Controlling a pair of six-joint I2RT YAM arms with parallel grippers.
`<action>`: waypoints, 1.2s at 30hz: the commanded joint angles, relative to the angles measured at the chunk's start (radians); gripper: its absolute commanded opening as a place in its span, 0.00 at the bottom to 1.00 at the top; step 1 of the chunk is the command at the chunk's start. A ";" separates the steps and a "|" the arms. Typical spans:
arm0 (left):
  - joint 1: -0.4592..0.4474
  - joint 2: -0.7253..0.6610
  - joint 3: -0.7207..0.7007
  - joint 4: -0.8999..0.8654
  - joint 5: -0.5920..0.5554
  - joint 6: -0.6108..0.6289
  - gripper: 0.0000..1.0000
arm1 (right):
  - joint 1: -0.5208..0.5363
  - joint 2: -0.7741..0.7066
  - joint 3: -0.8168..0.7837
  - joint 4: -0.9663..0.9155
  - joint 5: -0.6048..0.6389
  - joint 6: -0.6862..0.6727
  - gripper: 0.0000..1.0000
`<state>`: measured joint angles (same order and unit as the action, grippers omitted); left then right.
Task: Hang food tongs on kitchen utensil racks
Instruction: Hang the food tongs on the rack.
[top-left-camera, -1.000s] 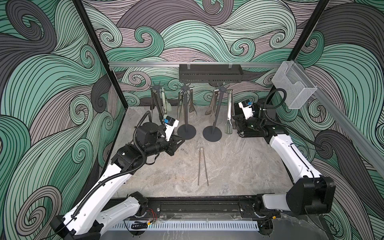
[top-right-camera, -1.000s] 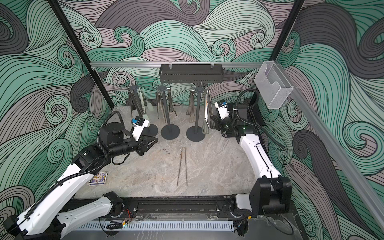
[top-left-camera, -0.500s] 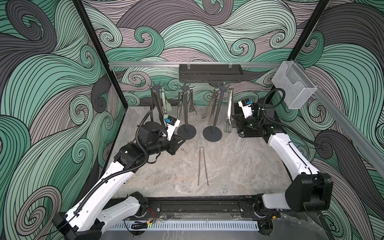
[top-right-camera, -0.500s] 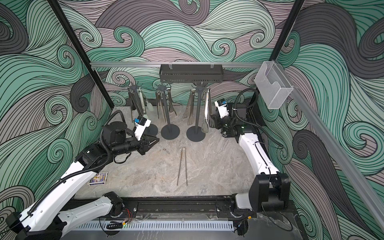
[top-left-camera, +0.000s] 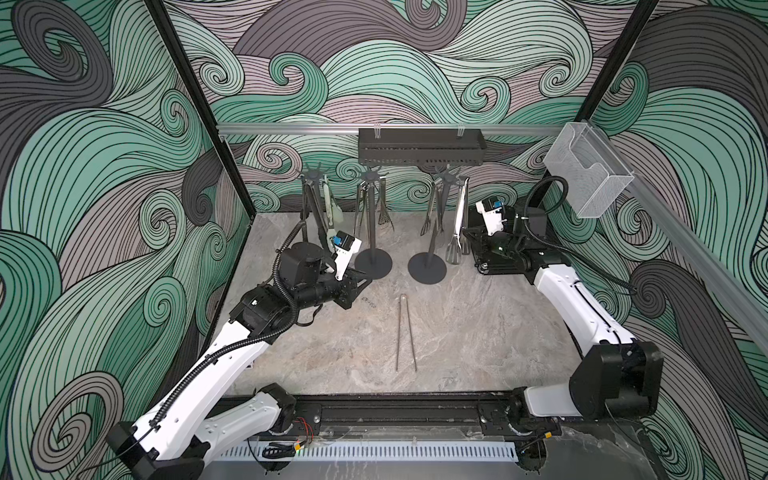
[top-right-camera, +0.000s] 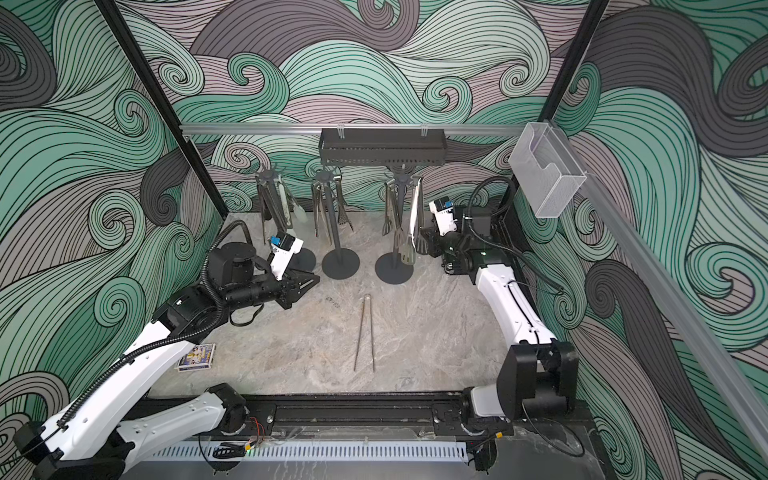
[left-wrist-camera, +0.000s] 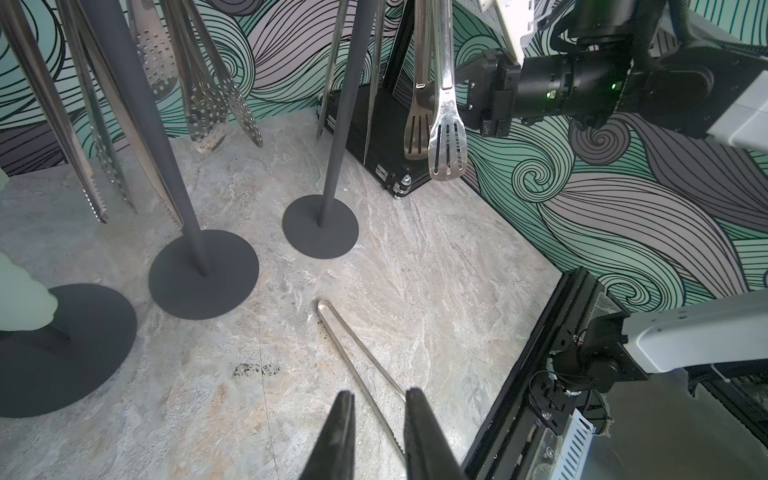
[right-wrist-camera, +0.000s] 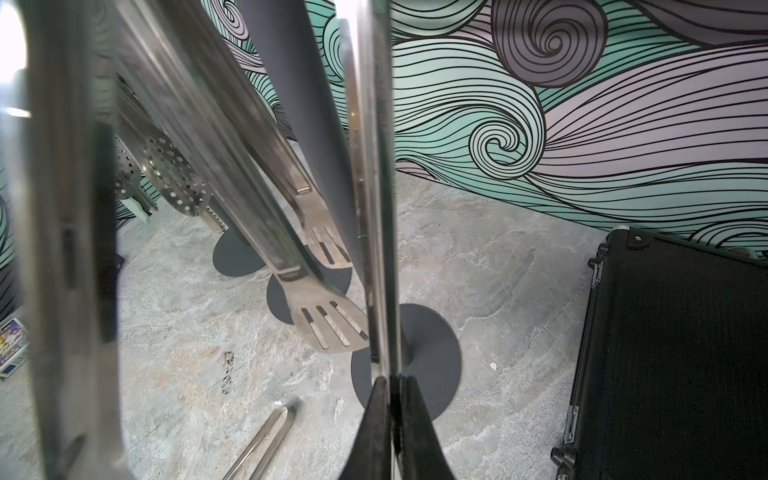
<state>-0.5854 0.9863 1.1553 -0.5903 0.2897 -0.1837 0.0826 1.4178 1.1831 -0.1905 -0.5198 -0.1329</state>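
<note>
left jaws nearer lone tongs (top-left-camera: 402, 299); three racks (top-left-camera: 373, 266)

Right tool (top-right-camera: 424, 243) touches steel tongs (top-right-camera: 415, 199) hanging on the rightmost rack (top-right-camera: 392, 270) (another pair (top-right-camera: 364, 332) lies on the table (top-right-camera: 449, 332)).

Left hand (left-wrist-camera: 380, 392) hovers, fingers slightly apart; right hand (right-wrist-camera: 394, 380) extended, fingers pinched together.

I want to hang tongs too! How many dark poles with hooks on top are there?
3, standing in a row at the back: left pole, middle pole, right pole. None seems hidden.
</note>
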 joint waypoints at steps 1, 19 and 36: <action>-0.006 -0.003 0.009 0.017 0.004 0.013 0.22 | 0.012 0.012 0.031 -0.002 0.006 0.011 0.11; -0.006 -0.009 0.010 0.010 0.003 0.013 0.23 | 0.017 -0.002 0.041 -0.020 0.012 0.005 0.27; -0.006 -0.006 0.017 -0.010 0.008 0.008 0.23 | 0.017 -0.029 0.041 -0.030 0.006 0.005 0.28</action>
<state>-0.5858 0.9863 1.1553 -0.5907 0.2897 -0.1833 0.0925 1.4178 1.1946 -0.2062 -0.5125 -0.1295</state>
